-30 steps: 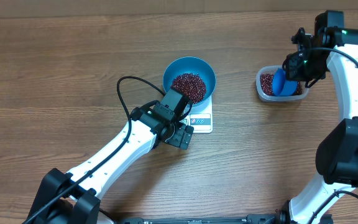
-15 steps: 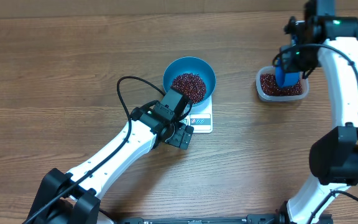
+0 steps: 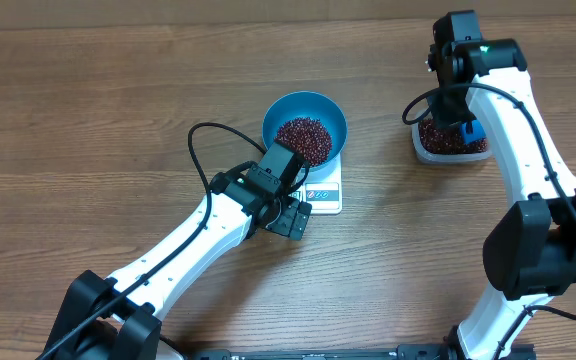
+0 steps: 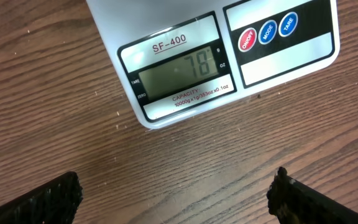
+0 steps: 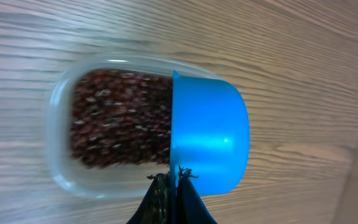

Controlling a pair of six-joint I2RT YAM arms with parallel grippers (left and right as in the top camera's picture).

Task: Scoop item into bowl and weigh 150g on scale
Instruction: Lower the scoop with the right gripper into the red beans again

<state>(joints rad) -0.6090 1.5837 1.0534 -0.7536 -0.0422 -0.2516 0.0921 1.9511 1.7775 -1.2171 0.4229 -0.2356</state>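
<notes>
Roughly halfway, I am hanging my left gripper (image 4: 176,194), fingers (image 4: 42,200) wide apart, beside the scale (image 3: 326,193), its display (image 4: 179,70) showing 78 under the bowl (image 3: 334,116) of beans (image 3: 303,137), while my right gripper (image 5: 172,182) is pinching the scoop (image 5: 210,143) over the tub (image 5: 58,127), more scoops likely needed.

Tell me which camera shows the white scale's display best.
Left wrist: the flat white square scale fills the upper part of the frame, display legible. Overhead shows its front edge under the round blue bowl, digits too small. Right wrist misses it.
</notes>
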